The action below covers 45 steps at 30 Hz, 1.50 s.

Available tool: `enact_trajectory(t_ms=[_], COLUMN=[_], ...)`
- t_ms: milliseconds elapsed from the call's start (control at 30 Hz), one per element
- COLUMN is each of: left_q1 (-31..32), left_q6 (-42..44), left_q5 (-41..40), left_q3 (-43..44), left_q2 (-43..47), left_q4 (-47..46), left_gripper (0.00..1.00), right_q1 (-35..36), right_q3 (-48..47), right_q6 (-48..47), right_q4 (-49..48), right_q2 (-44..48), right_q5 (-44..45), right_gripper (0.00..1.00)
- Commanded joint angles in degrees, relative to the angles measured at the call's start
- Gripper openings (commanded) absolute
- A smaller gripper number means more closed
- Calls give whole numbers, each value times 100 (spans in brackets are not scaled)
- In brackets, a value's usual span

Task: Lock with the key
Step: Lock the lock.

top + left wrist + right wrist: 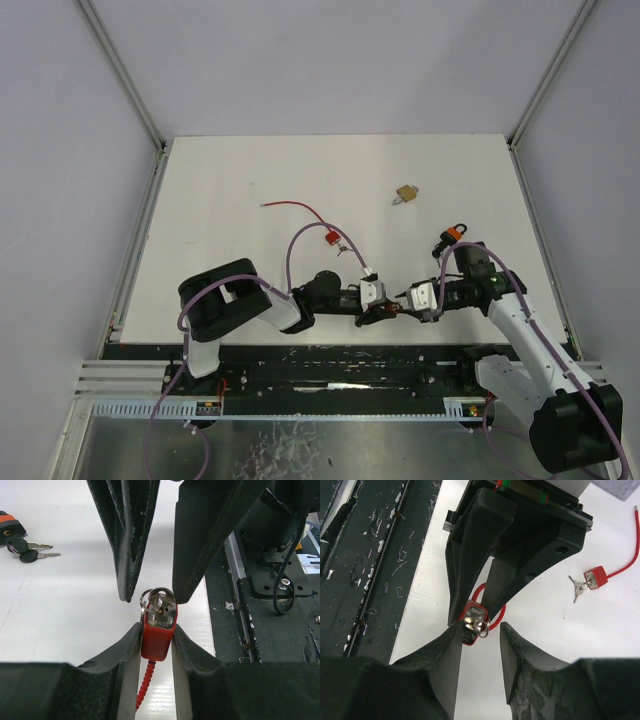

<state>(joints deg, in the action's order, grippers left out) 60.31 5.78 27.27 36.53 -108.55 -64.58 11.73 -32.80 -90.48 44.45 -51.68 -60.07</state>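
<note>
The left end effector [157, 630] is pinching the red rectangular padlock [158, 642], its coiled red cable [145, 680] trailing, at the middle of the white surface's [230, 200] near edge. The right end effector [481, 625] is facing it, fingers spread around the small silver ringed key [480, 626] sitting in the padlock's end.

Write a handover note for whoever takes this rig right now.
Left gripper: shut on the small red padlock with coiled red cord, keyhole end facing the right arm.
Right gripper: open, jaws either side of the silver key and ring at the keyhole, no grip yet.
Done: padlock presented; key looks inserted.
Left: pinch the key and turn it to lock; locked state can't be seen.
Elsewhere on the white table: red cable lock with keys, brass padlock, black-and-orange lock with keys.
</note>
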Motion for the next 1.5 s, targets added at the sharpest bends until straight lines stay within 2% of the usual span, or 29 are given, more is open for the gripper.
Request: enact_trajectory(t_ms=[0, 133, 200, 267, 333, 367, 467, 567, 1000, 1467], left_q1=[-48, -78, -72, -57, -60, -43, -6, 54, 153, 186], left_q6=[-99, -186, -250, -364, -520, -585, -671, -664, -639, -613], left_q5=[-26, -134, -212, -301, -434, -520, -727, -886, -1424, -1471], left_q3=[-31, -183, -256, -313, -382, -429, -506, -466, -366, -314], left_q2=[0, 12, -15, -71, -136, -179, -260, -289, -300, -306], left_q4=[-76, -361, -556, -784, -1108, -1287, -1514, -1453, -1216, -1118], left_gripper=[0, 0, 0, 0, 0, 0, 0, 0, 0, 0], right_q1=[39, -250, -402, -442, -443, -448, -443, -428, -210, -63], right_q3=[-180, -283, -260, -261, -272, -358, -589, -643, -509, -478], right_q6=[333, 854, 1431, 2208, 3720, 4063, 4275, 4888, 5141, 5064], right_q4=[166, 291, 82, -211, -818, -841, -622, -896, -1189, -1158], right_q2=[178, 630, 809, 856, 726, 603, 115, -146, -209, -339], right_q5=[-176, -448, -584, -644, -576, -547, -463, -149, 304, 339], right_gripper=[46, 56, 59, 59, 58, 57, 55, 51, 42, 40])
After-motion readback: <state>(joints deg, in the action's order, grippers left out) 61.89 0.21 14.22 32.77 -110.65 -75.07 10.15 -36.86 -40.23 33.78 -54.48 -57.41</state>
